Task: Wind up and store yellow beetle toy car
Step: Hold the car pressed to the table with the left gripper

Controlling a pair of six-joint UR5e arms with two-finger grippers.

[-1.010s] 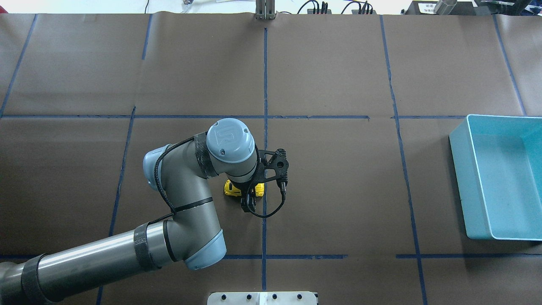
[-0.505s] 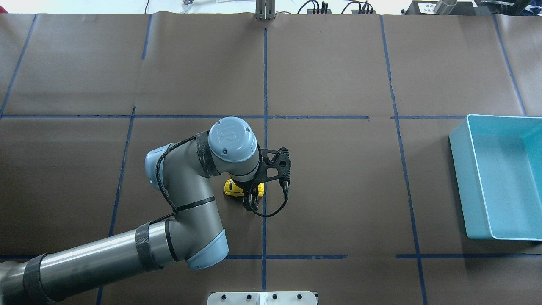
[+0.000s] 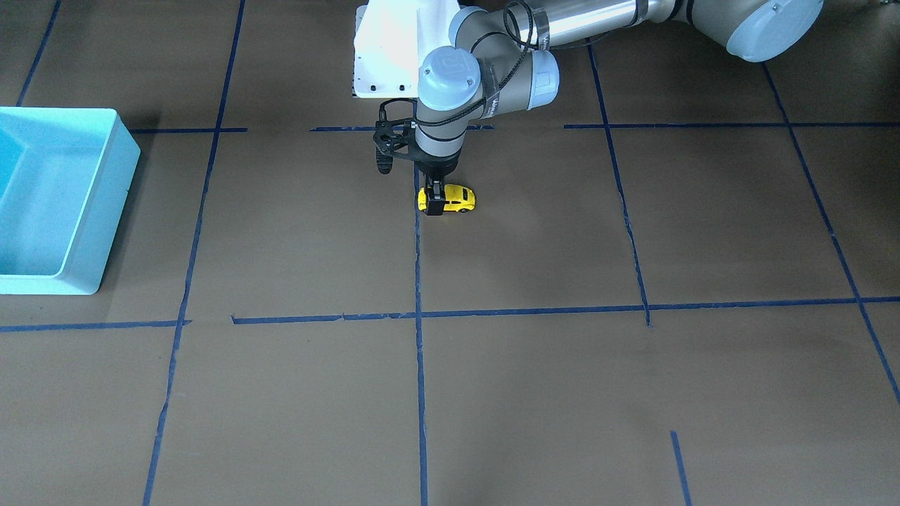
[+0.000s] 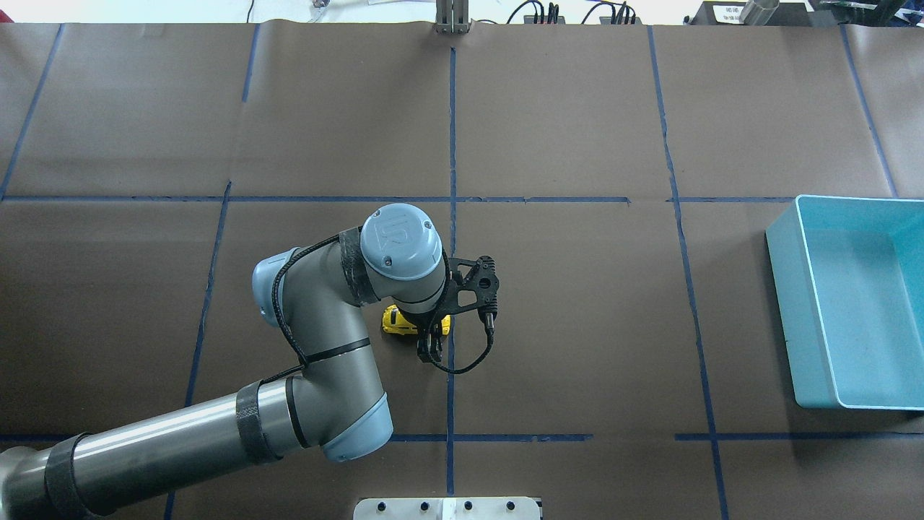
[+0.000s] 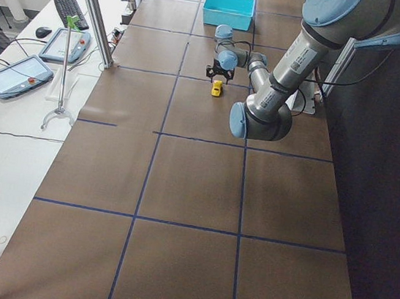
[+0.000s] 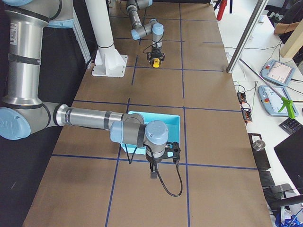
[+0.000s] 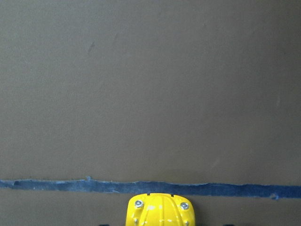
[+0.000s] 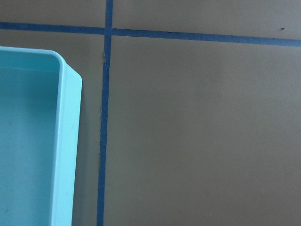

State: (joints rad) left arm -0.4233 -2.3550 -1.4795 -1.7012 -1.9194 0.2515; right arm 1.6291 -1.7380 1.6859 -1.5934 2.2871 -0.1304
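The yellow beetle toy car [image 4: 398, 322] stands on its wheels on the brown table near the middle blue tape line; it also shows in the front view [image 3: 458, 199]. My left gripper [image 4: 431, 339] is down over one end of the car, with a finger [image 3: 436, 205] on each side. In the left wrist view the car's rounded end [image 7: 161, 212] fills the bottom edge and the jaws look wider than the car, so the gripper is open. My right gripper [image 6: 154, 174] hangs beside the turquoise bin [image 4: 790, 303]; I cannot tell whether it is open or shut.
The turquoise bin [image 3: 119, 204] stands empty at the table's right end, its corner in the right wrist view [image 8: 66, 141]. The white base plate [image 4: 447, 508] is at the near edge. Blue tape lines cross the brown paper.
My left wrist has shifted slightly right over the car. The car has not moved.
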